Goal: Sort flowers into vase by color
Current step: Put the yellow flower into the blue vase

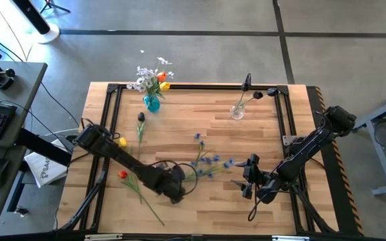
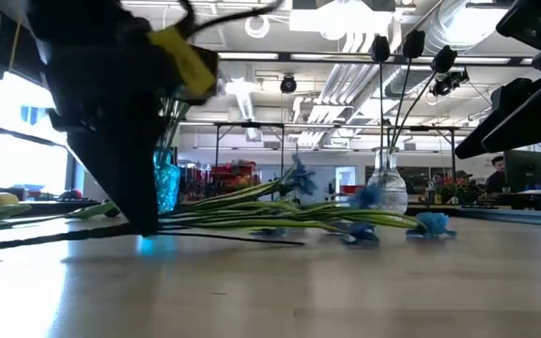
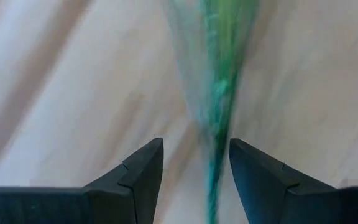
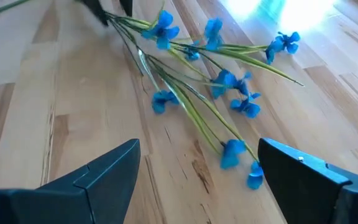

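We have the left gripper [image 3: 194,180] down on the tabletop [image 1: 260,144], its fingers parted with the blue flower spray's stems [image 3: 219,93] between them, not yet pinched; next we must close and lift; our right gripper [image 4: 197,180] waits spread wide, just short of the blooms.

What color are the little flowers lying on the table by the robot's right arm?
Blue flowers on green stems, clearest in the right wrist view.

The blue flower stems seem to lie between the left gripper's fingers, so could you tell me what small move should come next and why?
Probably close the left gripper: its fingers stand apart on either side of the blue flowers' green stems, low over the table, with nothing gripped yet.
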Tool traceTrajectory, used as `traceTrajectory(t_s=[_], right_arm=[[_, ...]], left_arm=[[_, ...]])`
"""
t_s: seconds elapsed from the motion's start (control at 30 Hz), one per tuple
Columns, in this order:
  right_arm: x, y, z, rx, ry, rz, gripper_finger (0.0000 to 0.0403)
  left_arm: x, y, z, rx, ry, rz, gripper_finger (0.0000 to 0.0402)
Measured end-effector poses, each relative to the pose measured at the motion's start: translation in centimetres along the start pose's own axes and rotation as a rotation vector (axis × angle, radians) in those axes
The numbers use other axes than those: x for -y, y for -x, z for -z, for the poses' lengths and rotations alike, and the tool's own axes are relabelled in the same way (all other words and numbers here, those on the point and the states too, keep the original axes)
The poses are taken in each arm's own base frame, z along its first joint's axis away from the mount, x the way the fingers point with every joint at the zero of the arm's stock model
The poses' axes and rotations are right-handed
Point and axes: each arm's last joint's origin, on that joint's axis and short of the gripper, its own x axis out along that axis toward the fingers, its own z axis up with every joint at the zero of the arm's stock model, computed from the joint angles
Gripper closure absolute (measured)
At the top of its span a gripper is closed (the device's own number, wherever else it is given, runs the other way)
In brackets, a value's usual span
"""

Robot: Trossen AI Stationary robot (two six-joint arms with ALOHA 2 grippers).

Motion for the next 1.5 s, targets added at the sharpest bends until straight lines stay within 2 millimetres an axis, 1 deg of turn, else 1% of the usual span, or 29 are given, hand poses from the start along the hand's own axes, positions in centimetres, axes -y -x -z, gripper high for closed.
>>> traceTrajectory(t_s=[0.17, 0.33, 0.4, 0.5, 0.6, 0.7, 0.8, 0.87, 0.93, 1.07, 1.23, 1.37, 1.5], right_arm=[[0.0, 0.0, 0.0, 0.0, 0.001, 0.001, 0.008], [0.0, 0.0, 0.0, -0.001, 0.005, 0.001, 0.008], [0.0, 0.0, 0.0, 0.001, 0.006, -0.001, 0.008], [0.0, 0.0, 0.0, 0.001, 0.007, 0.0, 0.008], [0.0, 0.0, 0.0, 0.0, 0.011, 0.0, 0.008], [0.0, 0.0, 0.0, 0.0, 0.013, 0.0, 0.008], [0.0, 0.0, 0.0, 0.001, 0.017, -0.001, 0.008], [0.0, 0.0, 0.0, 0.002, 0.017, -0.001, 0.008], [0.0, 0.0, 0.0, 0.001, 0.017, -0.001, 0.008], [0.0, 0.0, 0.0, 0.002, 0.016, -0.001, 0.008], [-0.1, 0.0, -0.1, 0.006, 0.011, -0.004, 0.008], [-0.1, 0.0, -0.1, 0.008, 0.008, -0.006, 0.008], [-0.1, 0.0, -0.1, 0.008, 0.008, -0.006, 0.008]], left_arm=[[-0.7, 2.8, 1.3, 0.05, 0.056, -0.101, 0.023], [-1.2, 5.3, 2.3, 0.135, 0.2, -0.128, 0.0228], [-2.0, 5.8, 2.8, 0.12, 0.277, -0.15, 0.0224], [-4.1, 6.4, 4.4, 0.056, 0.419, -0.247, 0.0216], [-6.5, 6.3, 6.4, 0.002, 0.574, -0.363, 0.021], [-8.6, 5.7, 8.3, -0.044, 0.706, -0.434, 0.0207], [-10.1, 4.9, 9.8, -0.121, 0.811, -0.505, 0.0207], [-11.1, 4.4, 10.6, -0.143, 0.873, -0.55, 0.0206], [-11.7, 3.8, 11.2, -0.162, 0.908, -0.551, 0.0209], [-12.4, 2.9, 11.7, -0.144, 0.934, -0.508, 0.0232], [-12.5, 2.7, 11.7, -0.121, 0.948, -0.497, 0.0276], [-12.5, 2.6, 11.7, -0.107, 0.93, -0.483, 0.0315], [-12.1, 2.8, 11.4, -0.088, 0.882, -0.461, 0.0366]])
